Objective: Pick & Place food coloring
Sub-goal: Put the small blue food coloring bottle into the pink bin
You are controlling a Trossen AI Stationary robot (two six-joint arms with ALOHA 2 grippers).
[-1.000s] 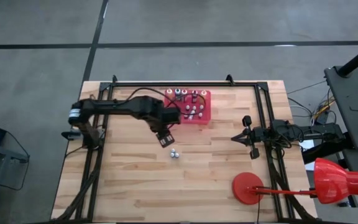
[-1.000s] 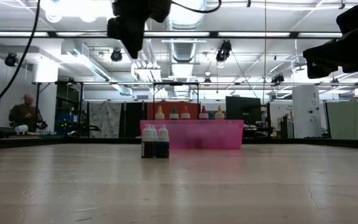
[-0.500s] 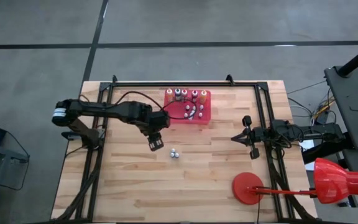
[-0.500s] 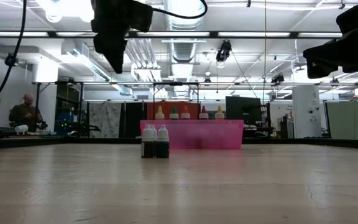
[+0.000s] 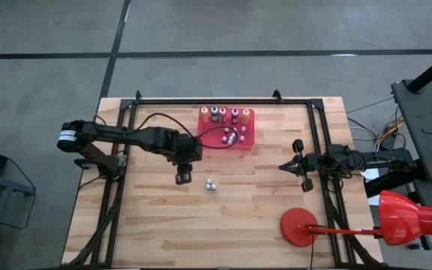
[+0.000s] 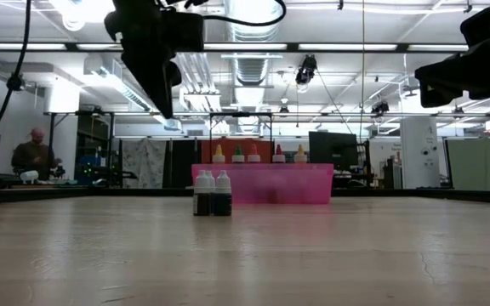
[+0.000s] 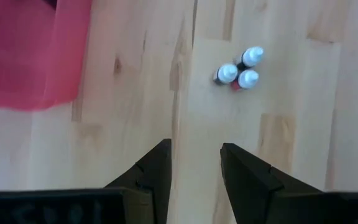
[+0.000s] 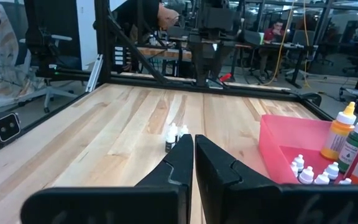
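Note:
Three tiny white-capped food coloring bottles [image 5: 211, 185] stand together on their bases on the bare wood, also seen from the left wrist [image 7: 238, 72] and low down [image 6: 212, 194]. My left gripper [image 5: 183, 178] hangs open above the table just left of them, pointing steeply down, with only wood between its fingers [image 7: 196, 146]. The red tray [image 5: 247, 129] at the far middle holds taller bottles [image 5: 223, 113] in a row and small whitish ones [image 5: 233, 136]. My right gripper [image 5: 283, 166] waits shut and level at the right side.
Black frame rails [image 5: 317, 135] run along the table's left, right and far sides. A red round base [image 5: 300, 226] on a red arm sits at the near right. Bare wood lies in front of the three bottles. A person [image 6: 37, 153] sits far off in the room.
My left gripper has gone down and toward the table's left edge, away from the red tray, and its wrist has rolled. It stays open and empty. The three bottles and the right arm have kept still.

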